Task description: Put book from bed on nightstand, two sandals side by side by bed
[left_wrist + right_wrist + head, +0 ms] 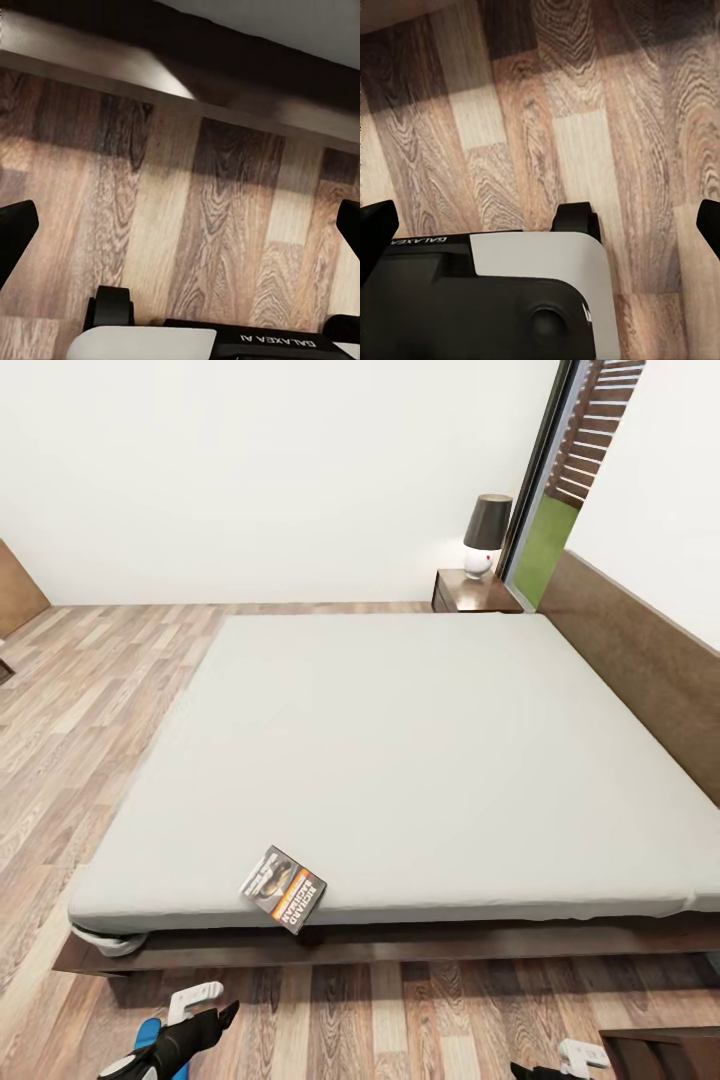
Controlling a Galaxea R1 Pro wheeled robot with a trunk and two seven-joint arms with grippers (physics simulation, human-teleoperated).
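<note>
Head view opens on the bed (pixel 420 740), its pale grey mattress filling the middle of the frame, dark frame running along the lower edge, brown headboard (pixel 640 660) climbing the right side. And there is the book (pixel 284 888), lower centre-left of the frame, lying flat on the mattress right at the near edge, turned at an angle, one corner poking just over the rim. Dark cover, orange band, white lettering.

Down in the lower left corner the left gripper (pixel 205 1005) hangs over the wood-plank floor (pixel 400 1010), one white finger and one dark finger spread apart, nothing between them. The book sits above it in the frame and a little to the right, up on the mattress, with the bed frame's dark rail between the two; gripper and book are clearly apart.

Lower right corner, the right gripper (pixel 560 1062) just peeks in at the bottom edge, a white tip and a dark tip. The book lies well to its left and higher in the frame.

Left wrist view: two dark fingertips (pixel 15 232) at the far side edges of the picture, wide apart, bare planks between them and the bed's dark rail across the top. Right wrist view: same story, dark fingertips (pixel 376 232) at opposite edges, spread wide over floorboards, holding nothing.

Upper right of the head view, a nightstand (pixel 470 592) stands against the white wall beside the bed's far corner, a lamp (pixel 486 535) with a dark shade on top, the glass door (pixel 550 510) just to its right.
</note>
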